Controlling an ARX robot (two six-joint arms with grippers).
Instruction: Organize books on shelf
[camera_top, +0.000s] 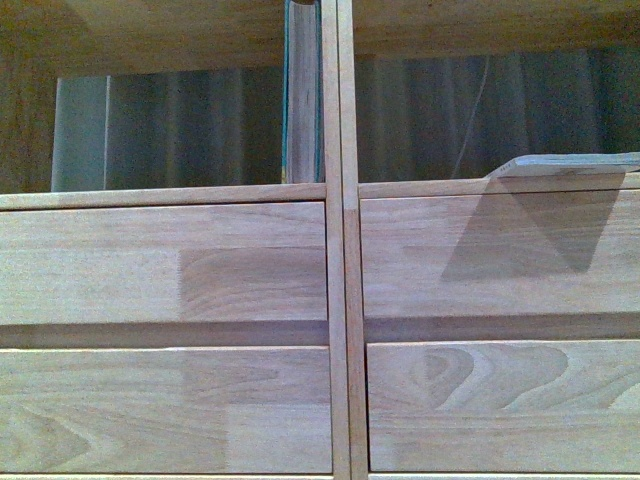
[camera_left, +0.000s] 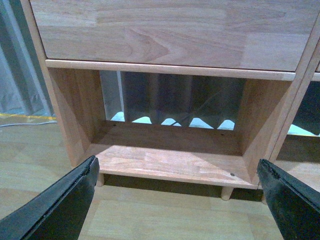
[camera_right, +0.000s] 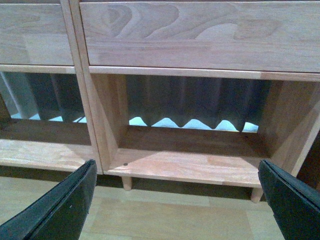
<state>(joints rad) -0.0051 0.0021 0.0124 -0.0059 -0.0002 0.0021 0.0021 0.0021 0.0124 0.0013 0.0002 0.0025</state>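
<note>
In the front view the light-wood shelf fills the frame, with its central upright and four plain drawer fronts. The thick teal book stands upright in the left cubby, against the divider. The thin pale book lies flat on the board of the right cubby, at the frame's right edge. Neither arm shows in the front view. My left gripper is open and empty, low before the bottom left cubby. My right gripper is open and empty, low before the bottom right cubby.
Both bottom cubbies hold nothing and are open at the back onto a grey curtain. The shelf stands on short round legs over a pale wood floor. A drawer front hangs above each bottom cubby.
</note>
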